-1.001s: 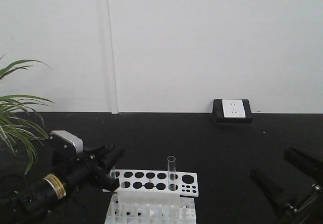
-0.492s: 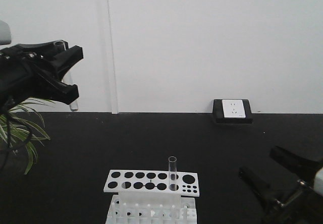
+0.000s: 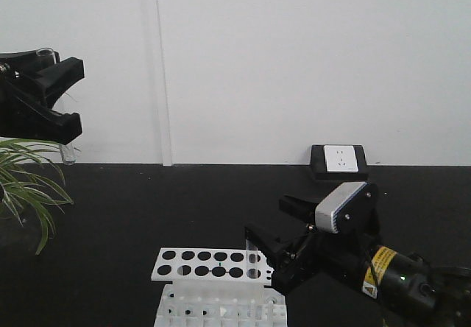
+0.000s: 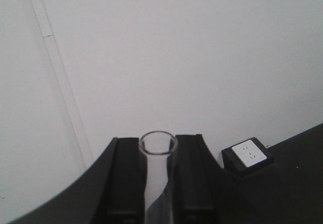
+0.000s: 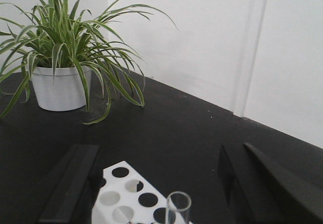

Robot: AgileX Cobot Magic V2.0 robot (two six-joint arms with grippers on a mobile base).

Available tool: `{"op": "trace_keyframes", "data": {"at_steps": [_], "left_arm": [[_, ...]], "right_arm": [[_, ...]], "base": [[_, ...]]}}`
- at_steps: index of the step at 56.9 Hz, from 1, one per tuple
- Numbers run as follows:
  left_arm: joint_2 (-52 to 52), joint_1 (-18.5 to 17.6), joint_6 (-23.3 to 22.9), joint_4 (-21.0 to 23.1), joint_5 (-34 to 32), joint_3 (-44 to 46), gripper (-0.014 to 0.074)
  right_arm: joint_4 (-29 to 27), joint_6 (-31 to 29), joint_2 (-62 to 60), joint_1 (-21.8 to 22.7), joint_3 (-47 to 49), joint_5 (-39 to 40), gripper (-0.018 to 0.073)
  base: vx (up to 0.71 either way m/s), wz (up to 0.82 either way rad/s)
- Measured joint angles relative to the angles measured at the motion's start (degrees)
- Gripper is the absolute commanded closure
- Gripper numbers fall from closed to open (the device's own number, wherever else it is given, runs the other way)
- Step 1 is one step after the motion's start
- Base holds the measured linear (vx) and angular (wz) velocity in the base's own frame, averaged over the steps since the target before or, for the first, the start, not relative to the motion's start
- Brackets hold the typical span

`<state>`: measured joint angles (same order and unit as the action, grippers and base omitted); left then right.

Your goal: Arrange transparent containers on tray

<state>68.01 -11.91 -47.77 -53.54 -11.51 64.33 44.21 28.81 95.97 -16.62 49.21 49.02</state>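
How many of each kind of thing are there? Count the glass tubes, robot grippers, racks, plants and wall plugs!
Test tubes: 2, held tube and racked tube
Grippers: 2, left gripper and right gripper
White rack: 1
Potted plant: 1
Wall socket: 1
Total: 7

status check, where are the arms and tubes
Left gripper shut on one test tube, raised high. Right gripper open around second test tube in white rack. Tray not in view.
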Motion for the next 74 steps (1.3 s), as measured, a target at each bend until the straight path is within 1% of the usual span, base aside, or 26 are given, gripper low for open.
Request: {"op": "trace_keyframes", "data": {"at_steps": [19,29,34,38,43,49,53,56,58,67,74], "left_arm": [[0.00,0.00,-0.17,0.05,3.09,0.00,0.0605],[0.00,0.00,-0.17,0.11,5.34,0.00,0.0605],[0.00,0.00,-0.17,0.16,5.57,0.00,0.0605],[0.00,0.00,-0.17,0.16,5.57,0.00,0.0605],[0.00,0.00,-0.24,0.16,5.57,0.00,0.0605],[0.00,0.00,-0.24,0.16,5.57,0.00,0.0605],[0.00,0.00,-0.24,0.16,5.57,0.00,0.0605],[0.00,0.00,-0.24,0.16,5.57,0.00,0.0605],[0.00,0.00,-0.24,0.16,5.57,0.00,0.0605],[0.00,0.00,-0.29,0.16,5.57,0.00,0.0605],[0.00,0.00,-0.29,0.16,5.62,0.00,0.0605]], "right_arm": [[-0.04,0.10,11.32,-0.04,8.63,1.24,0.0029],[0.28,0.21,16.40,-0.04,9.70,2.60,0.0030],[0.68,0.21,18.13,-0.04,9.70,3.34,0.0046],[0.75,0.15,19.08,-0.04,9.70,3.98,0.0085],[0.79,-0.04,19.52,-0.04,9.70,4.79,0.0173],[0.79,-0.19,19.52,-0.04,9.81,5.71,0.0326],[0.79,-0.19,19.52,-0.04,9.81,6.01,0.0460],[0.79,-0.24,19.52,-0.04,9.81,6.16,0.0540],[0.87,-0.01,19.52,-0.04,9.89,6.28,0.0575],[1.06,1.72,19.01,-0.04,9.92,7.03,0.0572],[1.31,2.17,15.06,-0.04,10.10,5.97,0.0572]], "base": [[0.00,0.00],[0.00,0.00],[0.00,0.00],[0.00,0.00],[0.00,0.00],[0.00,0.00],[0.00,0.00],[0.00,0.00],[0.00,0.00],[0.00,0.00],[0.00,0.00]]}}
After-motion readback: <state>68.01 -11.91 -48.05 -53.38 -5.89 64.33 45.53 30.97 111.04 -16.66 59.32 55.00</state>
